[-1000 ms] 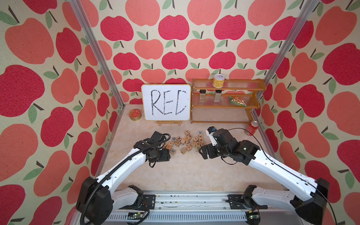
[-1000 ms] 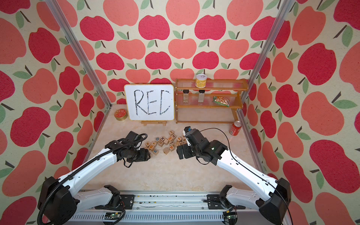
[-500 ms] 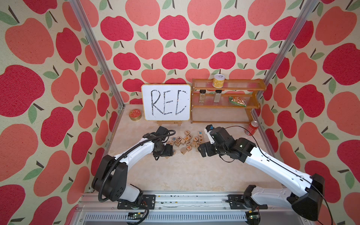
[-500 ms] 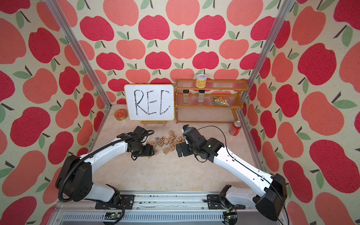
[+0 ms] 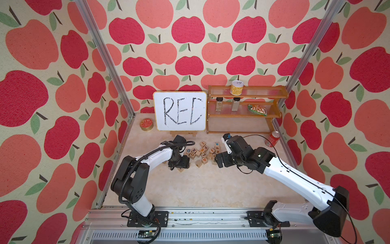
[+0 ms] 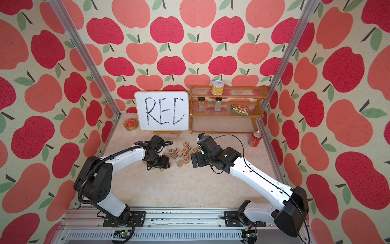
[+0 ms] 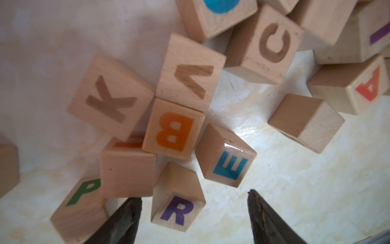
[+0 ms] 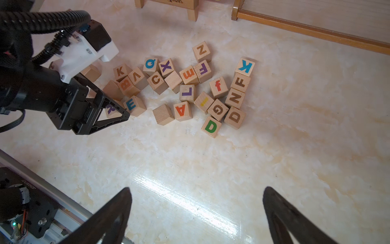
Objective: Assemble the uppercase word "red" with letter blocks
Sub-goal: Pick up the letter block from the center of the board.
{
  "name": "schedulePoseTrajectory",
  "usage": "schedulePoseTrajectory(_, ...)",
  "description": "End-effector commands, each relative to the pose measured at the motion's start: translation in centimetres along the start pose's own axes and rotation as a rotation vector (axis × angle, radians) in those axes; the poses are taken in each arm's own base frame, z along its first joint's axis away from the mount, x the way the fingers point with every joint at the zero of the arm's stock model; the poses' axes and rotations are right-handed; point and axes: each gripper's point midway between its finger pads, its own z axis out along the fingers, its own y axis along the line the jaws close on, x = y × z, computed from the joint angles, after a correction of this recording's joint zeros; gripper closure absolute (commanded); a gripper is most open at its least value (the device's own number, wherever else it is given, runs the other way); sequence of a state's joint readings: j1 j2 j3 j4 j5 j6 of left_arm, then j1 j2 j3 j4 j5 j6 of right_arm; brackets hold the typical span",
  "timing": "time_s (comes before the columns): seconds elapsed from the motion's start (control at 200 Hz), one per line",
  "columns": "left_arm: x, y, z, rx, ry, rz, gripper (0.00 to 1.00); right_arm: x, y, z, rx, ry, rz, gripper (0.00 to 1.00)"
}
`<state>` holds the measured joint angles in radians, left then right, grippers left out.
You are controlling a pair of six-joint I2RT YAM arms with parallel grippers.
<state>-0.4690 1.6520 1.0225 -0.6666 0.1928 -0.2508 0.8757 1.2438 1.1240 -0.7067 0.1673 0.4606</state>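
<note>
Left gripper [image 7: 194,211] straddles the purple R block [image 7: 178,211], fingers [image 7: 126,221] apart, unclamped; next call: squeeze squarely. Right gripper [image 8: 196,190] hovers, jaws wide apart

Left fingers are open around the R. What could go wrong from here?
1. The R block sits off-centre between the open left fingers, much nearer one of them. Closing may twist or shove it instead of gripping it squarely.
2. That same finger is right beside the P block, so it could catch that one too.
3. The green D lies right next to a brown D, so the wrong one could easily get picked.
</note>
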Motion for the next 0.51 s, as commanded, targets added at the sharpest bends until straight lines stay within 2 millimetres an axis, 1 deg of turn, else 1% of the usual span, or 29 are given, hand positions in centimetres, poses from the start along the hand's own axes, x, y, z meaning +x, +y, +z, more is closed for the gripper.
schedulePoseTrajectory(0.0,-0.6,-0.1,0.1,0.009,-0.005,0.050,0.22,-0.8,-0.4,-0.5,0.018,-0.012,-0.006,0.01)
schedulePoseTrajectory(0.25,0.0,-0.6,0.7,0.025,0.015,0.078,0.25,-0.8,-0.8,-0.4,0.029,-0.008,0.005,0.01)
schedulePoseTrajectory(0.285,0.2,-0.7,0.7,0.025,0.018,0.083,0.27,-0.8,-0.9,-0.4,0.029,-0.009,0.007,0.01)
schedulePoseTrajectory(0.31,0.3,-0.8,0.8,0.024,0.022,0.090,0.31,-0.8,-0.9,-0.4,0.030,-0.009,0.009,0.01)
schedulePoseTrajectory(0.455,0.9,-1.2,1.1,0.004,0.044,0.112,0.33,-0.8,-1.0,-0.3,0.034,-0.010,0.016,0.01)
schedulePoseTrajectory(0.47,1.0,-1.3,1.1,0.003,0.045,0.114,0.36,-0.8,-1.0,-0.3,0.033,-0.009,0.016,0.01)
schedulePoseTrajectory(0.5,1.1,-1.3,1.2,-0.001,0.047,0.117,0.36,-0.8,-1.0,-0.2,0.033,-0.009,0.017,0.01)
